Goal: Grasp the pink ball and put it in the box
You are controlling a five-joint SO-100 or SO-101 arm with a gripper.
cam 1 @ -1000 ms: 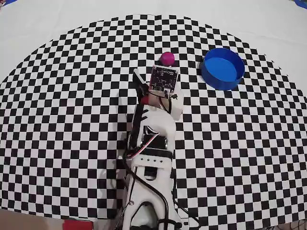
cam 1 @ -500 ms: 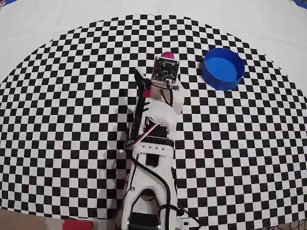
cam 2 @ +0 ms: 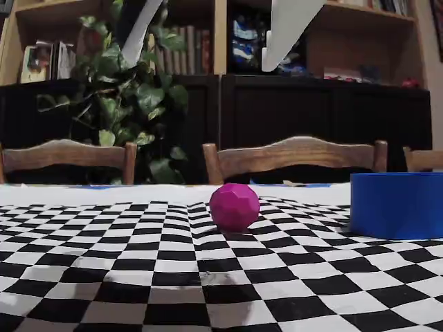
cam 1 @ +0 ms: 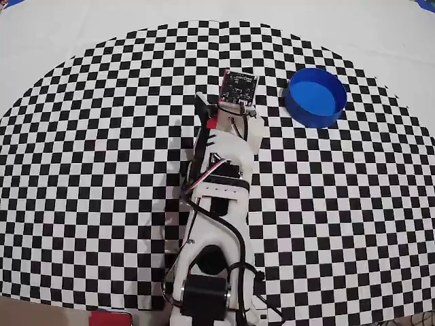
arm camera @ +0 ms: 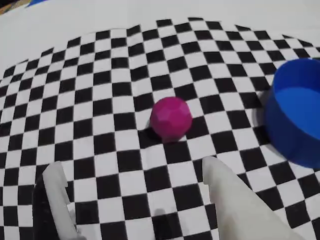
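Pincer (arm camera: 135, 172) spread wide and holding nothing — two pale fingers (arm camera: 227, 192) framing the lower edge of the wrist view, with the pink ball (arm camera: 171, 119) sitting on the checkered surface (arm camera: 100, 105) just ahead of the tips, roughly centred in the gap but not yet between them. In the fixed view, fingers (cam 2: 287, 31) well up above the pink ball (cam 2: 234, 206), so plenty of descent left. From overhead, ball hidden under the wrist camera board (cam 1: 238, 88); no telling its exact spot from there.

Box (arm camera: 295, 117) off to the right in the wrist view, near the ball but clearly apart, empty as far as visible. Same in the fixed view (cam 2: 396, 205) and overhead (cam 1: 315, 96).

Stuff that could go sideways, guessing from here:
- Coming down short and landing a fingertip on top of the ball — round and smooth-ish, so probably just squirts away across the cloth.
- Closing too early, before the ball is properly inside the gap; tips clip the near side and shove it forward.
- Cloth looks a bit rippled in the fixed view, so a nudged ball might roll unpredictably.
- Swinging right toward the box while low — could bump the wall and slide the whole thing.
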